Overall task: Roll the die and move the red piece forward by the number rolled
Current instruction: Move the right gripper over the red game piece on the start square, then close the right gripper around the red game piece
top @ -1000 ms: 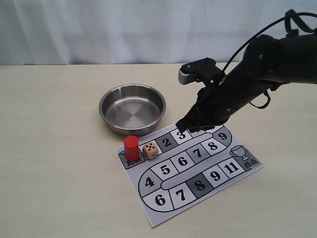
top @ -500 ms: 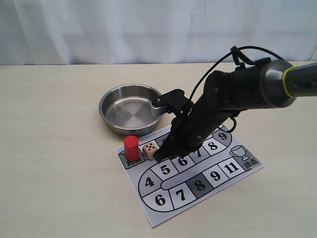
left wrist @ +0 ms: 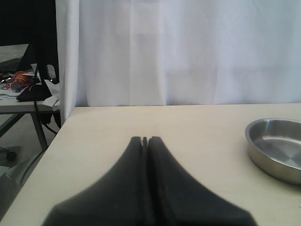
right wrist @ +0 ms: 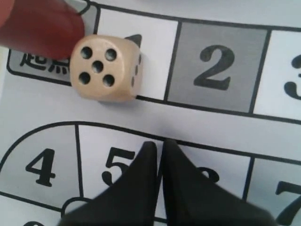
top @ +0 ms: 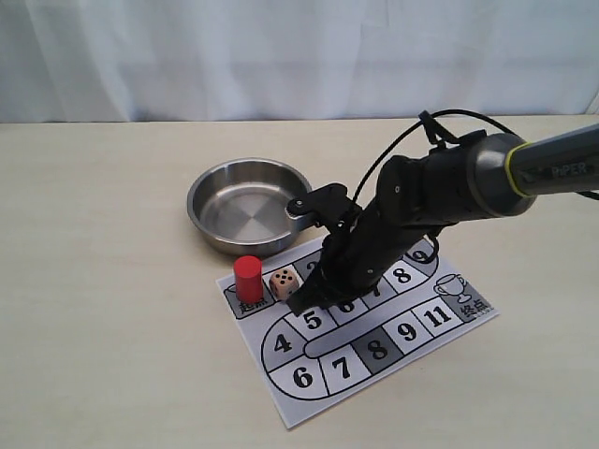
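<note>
The beige die [top: 284,282] [right wrist: 106,68] rests on square 1 of the paper board [top: 449,327], five pips up. Left of it the red piece [top: 248,278] [right wrist: 40,26] stands upright on the start square. My right gripper [top: 301,301] [right wrist: 160,145] is shut and empty, low over squares 5 and 6, just right of the die and apart from it. My left gripper [left wrist: 145,139] is shut with nothing in it, above bare table off to the side; it does not show in the exterior view.
A steel bowl [top: 250,204] [left wrist: 277,148] stands empty behind the board. The board's numbered track runs to a trophy square [top: 451,288] at its right end. The table's left edge [left wrist: 44,162] lies near my left gripper.
My right arm swung down and left from above squares 3 and 4 to just beside the die. The die and red piece have not moved.
</note>
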Motion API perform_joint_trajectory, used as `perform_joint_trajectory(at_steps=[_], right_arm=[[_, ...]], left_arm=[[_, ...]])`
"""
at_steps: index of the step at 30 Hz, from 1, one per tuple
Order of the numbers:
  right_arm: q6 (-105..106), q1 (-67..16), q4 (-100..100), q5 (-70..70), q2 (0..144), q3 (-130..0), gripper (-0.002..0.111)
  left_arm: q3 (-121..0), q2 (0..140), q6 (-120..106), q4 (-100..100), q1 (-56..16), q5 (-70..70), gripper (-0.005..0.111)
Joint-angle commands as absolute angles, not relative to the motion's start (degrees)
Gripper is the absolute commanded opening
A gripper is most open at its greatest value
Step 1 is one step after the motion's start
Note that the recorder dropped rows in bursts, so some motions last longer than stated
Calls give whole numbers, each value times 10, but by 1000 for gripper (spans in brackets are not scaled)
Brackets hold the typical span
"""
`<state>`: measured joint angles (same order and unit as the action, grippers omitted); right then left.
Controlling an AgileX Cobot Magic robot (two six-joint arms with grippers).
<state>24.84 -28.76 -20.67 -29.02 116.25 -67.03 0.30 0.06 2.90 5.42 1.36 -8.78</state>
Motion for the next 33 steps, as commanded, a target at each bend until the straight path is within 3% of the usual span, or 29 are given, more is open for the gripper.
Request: perform_joint_trajectory(at_steps=[1,12,14,18,24,33], right_arm=[[248,-289,-222,-289,1162,-672,4],[262,-289,-215,-290,1158,-672,6],[262,-289,-215,-292,1144,-672,17],[263,-289,-238,-301,1111,-672,54],[401,-290,-403,-286,1111,-672,58],[431,-349,-411,-157,1111,-672,70]], left_arm=[[0,0,30,54,14,-81,0],[0,0,30,54,14,-81,0],[0,0,30,54,14,-81,0],[0,0,30,53,14,-82,0],[0,0,30,53,14,-82,0],[0,0,30,53,14,-82,0]])
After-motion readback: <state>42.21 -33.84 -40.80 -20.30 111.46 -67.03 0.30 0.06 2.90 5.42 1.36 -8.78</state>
